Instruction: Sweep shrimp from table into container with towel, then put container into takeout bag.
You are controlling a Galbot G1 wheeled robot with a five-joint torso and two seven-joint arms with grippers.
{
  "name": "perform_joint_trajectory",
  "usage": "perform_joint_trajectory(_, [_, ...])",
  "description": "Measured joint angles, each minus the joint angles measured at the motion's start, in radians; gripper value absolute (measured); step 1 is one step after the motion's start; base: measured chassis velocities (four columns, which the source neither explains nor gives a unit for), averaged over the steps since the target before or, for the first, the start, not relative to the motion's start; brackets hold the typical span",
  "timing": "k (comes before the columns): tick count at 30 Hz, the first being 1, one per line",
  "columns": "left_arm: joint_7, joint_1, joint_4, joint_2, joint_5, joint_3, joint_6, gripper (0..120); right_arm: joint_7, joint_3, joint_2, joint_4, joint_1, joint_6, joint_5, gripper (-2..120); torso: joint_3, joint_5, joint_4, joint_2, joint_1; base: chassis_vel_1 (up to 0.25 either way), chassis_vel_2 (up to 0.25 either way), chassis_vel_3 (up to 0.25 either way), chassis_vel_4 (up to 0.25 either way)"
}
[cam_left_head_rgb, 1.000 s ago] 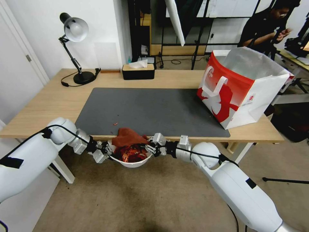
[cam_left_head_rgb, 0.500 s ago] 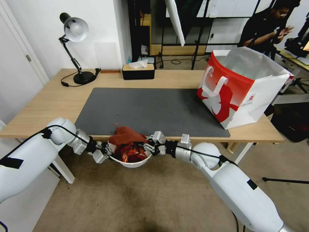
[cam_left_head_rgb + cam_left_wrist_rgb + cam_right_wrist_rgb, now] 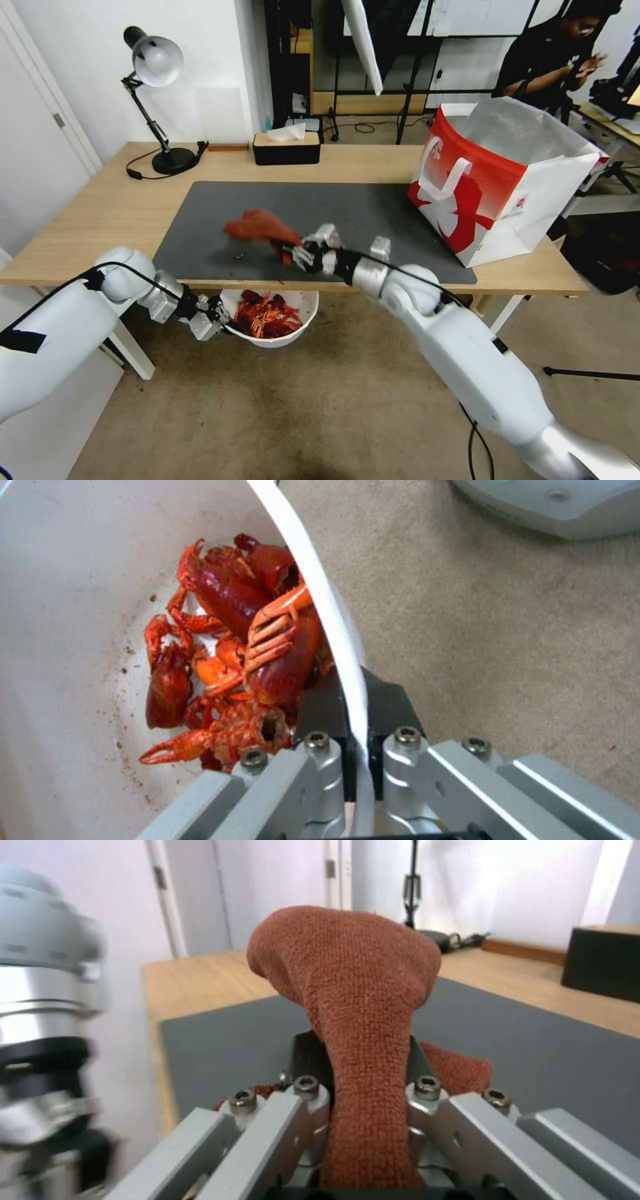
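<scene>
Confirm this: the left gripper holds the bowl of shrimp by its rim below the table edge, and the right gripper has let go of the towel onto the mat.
One part is wrong. The right gripper has not released the towel; it is shut on it, holding it above the mat, as the right wrist view shows. The rest stands: the left gripper holds the bowl of shrimp by its rim below the table edge.

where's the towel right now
In the head view the towel is pinched in the right gripper, lifted above the front part of the dark mat, above and behind the container.
</scene>
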Motion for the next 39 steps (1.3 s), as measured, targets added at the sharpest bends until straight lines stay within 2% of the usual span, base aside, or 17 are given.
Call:
perform_joint_trajectory(8, [0.001, 0.027, -0.002, 0.011, 0.001, -0.027, -0.007, 0, -0.063, -0.069, 0.102, -0.262, 0.178, 0.020, -0.077, 6, 0.000, -0.0001, 0.0002, 0.000, 0.000, 0.000, 0.000, 0.000, 0.000])
perform_joint_trajectory(16, [0.001, 0.037, -0.001, 0.012, 0.000, -0.040, -0.010, 0, -0.159, -0.103, 0.128, -0.404, 0.260, 0.053, -0.157, 6, 0.000, 0.0000, -0.0001, 0.000, 0.000, 0.000, 0.000, 0.000, 0.000])
perform_joint_trajectory(28, [0.001, 0.025, 0.009, 0.008, -0.003, -0.037, -0.010, 0, -0.325, -0.109, 0.111, -0.431, 0.268, 0.056, -0.169, 6, 0.000, 0.0001, -0.0001, 0.000, 0.000, 0.000, 0.000, 0.000, 0.000])
perform_joint_trajectory(39, [0.000, 0.026, 0.010, 0.008, -0.004, -0.036, -0.011, 0, -0.390, -0.106, 0.068, -0.357, 0.208, 0.042, -0.160, 6, 0.000, 0.0002, -0.0002, 0.000, 0.000, 0.000, 0.000, 0.000, 0.000])
